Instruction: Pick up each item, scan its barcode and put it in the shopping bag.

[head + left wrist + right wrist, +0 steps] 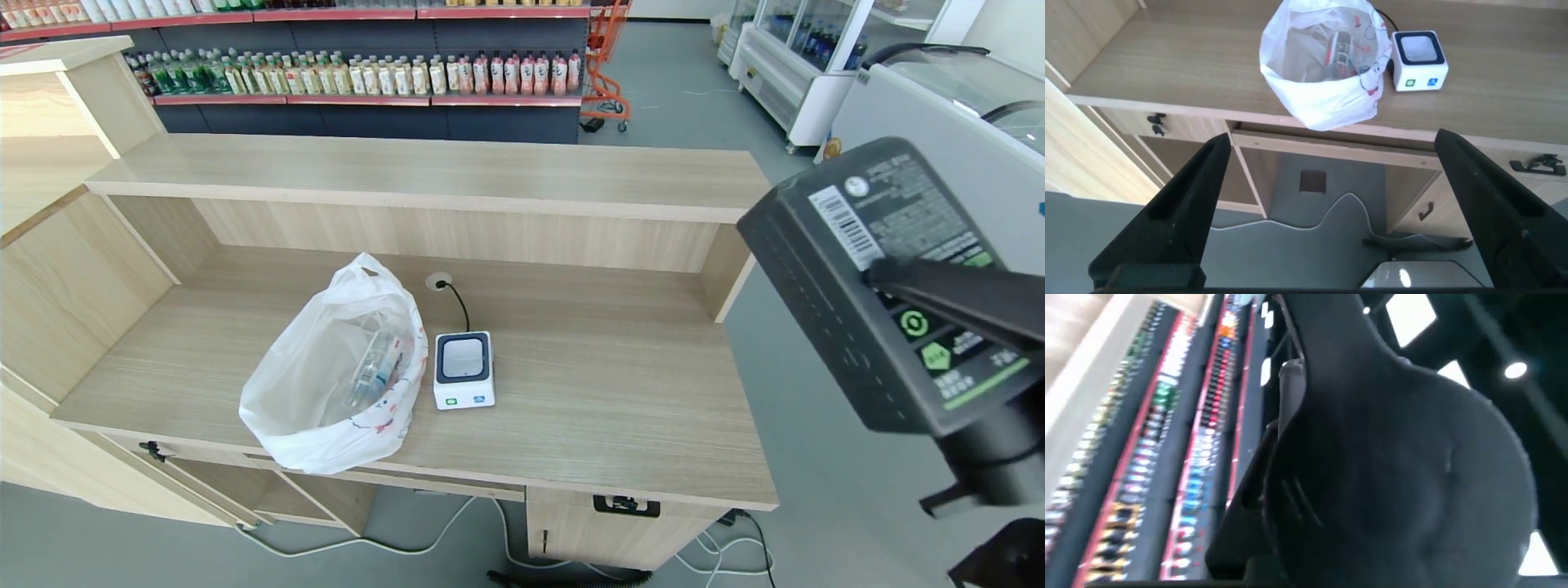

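Right gripper [886, 278] is clenched on a black package [824, 302], one finger [955, 294] lying across its printed face. The package is held high and off to the right, past the counter's [620, 392] right end, with floor below it. It is well apart from the barcode scanner [464, 369].

Left gripper [1331, 220] is released, jaws spread wide and empty. It hangs in front of the counter.

The white shopping bag [326, 384] sits at the front edge, just beside the scanner. It already has a clear bottle [375, 367] in it.

Risks, as judged:
- The barcode label [845, 224] faces up, and so does the scanner window. Unless the package is turned over above the window, the scan likely fails.
- The finger lies close under the label. Any slide of the package in the grip could cover the code.
- The pinch looks to be on one part of a broad package. A quick swing toward the counter could twist it loose, and it would drop to the floor.
- The bag is soft and its mouth sags. A flat package may catch the rim.
- The bag sits at the counter's lip, so a hard drop could push it off.
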Controlling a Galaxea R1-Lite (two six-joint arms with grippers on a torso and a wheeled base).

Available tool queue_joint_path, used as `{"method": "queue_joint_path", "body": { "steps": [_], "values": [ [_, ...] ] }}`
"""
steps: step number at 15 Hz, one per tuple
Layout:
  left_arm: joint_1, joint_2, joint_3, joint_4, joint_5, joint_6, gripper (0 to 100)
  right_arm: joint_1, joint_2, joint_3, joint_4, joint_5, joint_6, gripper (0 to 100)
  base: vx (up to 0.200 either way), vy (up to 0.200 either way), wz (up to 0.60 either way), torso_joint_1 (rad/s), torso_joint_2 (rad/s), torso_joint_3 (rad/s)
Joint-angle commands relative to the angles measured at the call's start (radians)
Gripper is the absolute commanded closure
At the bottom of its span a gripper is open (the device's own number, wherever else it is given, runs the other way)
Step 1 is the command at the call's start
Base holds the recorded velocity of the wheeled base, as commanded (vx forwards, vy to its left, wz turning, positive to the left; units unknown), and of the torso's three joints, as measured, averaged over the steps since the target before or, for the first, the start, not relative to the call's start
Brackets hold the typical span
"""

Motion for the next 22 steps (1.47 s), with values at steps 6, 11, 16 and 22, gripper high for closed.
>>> {"method": "queue_joint_path", "body": {
  "steps": [6, 11, 16, 22],
  "values": [
    [0.000, 0.000, 0.000, 0.000, 0.000, 0.000, 0, 0.190, -0.038, -0.005, 0.002, 0.011, -0.099, 100, 0.000, 0.000, 0.00, 0.000, 0.00, 0.000],
    [0.000, 0.000, 0.000, 0.000, 0.000, 0.000, 0, 0.206, -0.046, 0.005, 0.005, 0.017, -0.098, 100, 0.000, 0.000, 0.00, 0.000, 0.00, 0.000],
    [0.000, 0.000, 0.000, 0.000, 0.000, 0.000, 0, 0.217, -0.067, 0.007, 0.055, 0.051, -0.107, 100, 0.000, 0.000, 0.00, 0.000, 0.00, 0.000],
    [0.000, 0.000, 0.000, 0.000, 0.000, 0.000, 0, 0.229, -0.081, 0.011, 0.083, 0.063, -0.115, 100, 0.000, 0.000, 0.00, 0.000, 0.00, 0.000]
  ]
}}
